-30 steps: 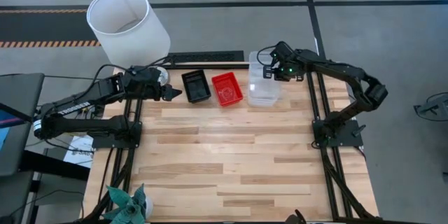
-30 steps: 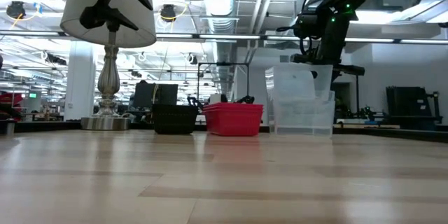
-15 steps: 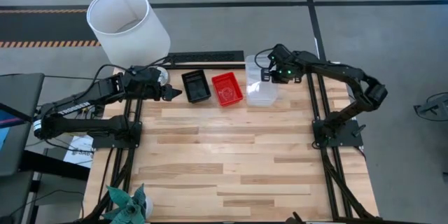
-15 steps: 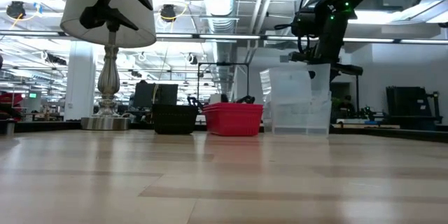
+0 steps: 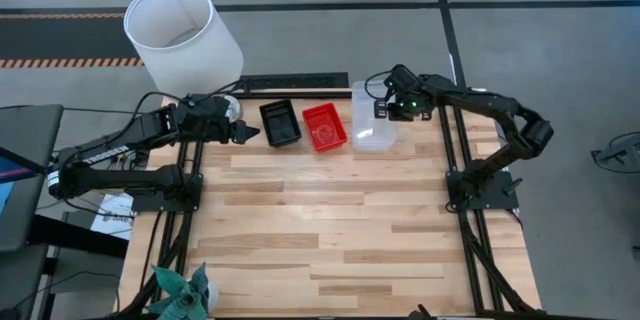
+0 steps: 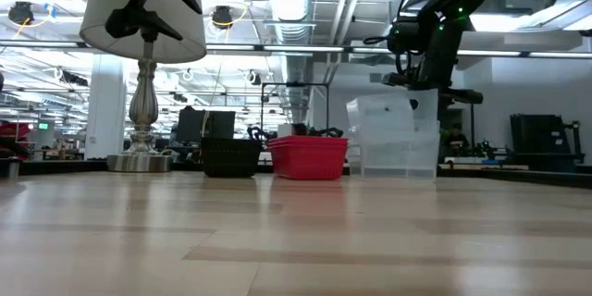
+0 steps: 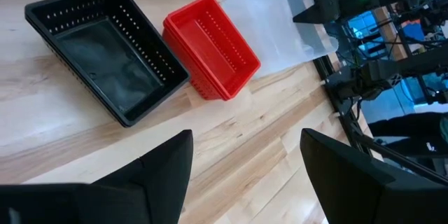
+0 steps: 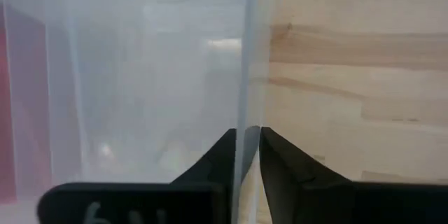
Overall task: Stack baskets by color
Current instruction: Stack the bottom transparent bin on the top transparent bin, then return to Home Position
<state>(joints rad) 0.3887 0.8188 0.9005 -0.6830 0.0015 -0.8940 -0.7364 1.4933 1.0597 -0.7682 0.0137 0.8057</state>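
The clear baskets [image 5: 372, 120] stand as a stack at the far edge of the worktop [image 5: 330, 230], right of its middle, with the topmost one sitting crooked and tilted on those below, as the low view shows [image 6: 392, 131]. Just left of them the red baskets [image 5: 324, 126] rest on the wood, and beside those, a little apart, the black baskets [image 5: 280, 123]; all three groups form a row along the far edge.

The right hand [image 5: 385, 107] reaches over the clear stack from the right side. In its wrist view the two dark fingers [image 8: 218, 155] stand on either side of a thin clear wall, a narrow gap showing between them; whether they pinch the wall or have just let go of it cannot be told.

The left hand [image 5: 250, 132] waits near the far left corner, just left of the black baskets, its fingers [image 7: 162, 168] spread wide and grasping nothing.

A white lampshade [image 5: 182, 38] stands behind the left arm, beyond the worktop's far left corner.
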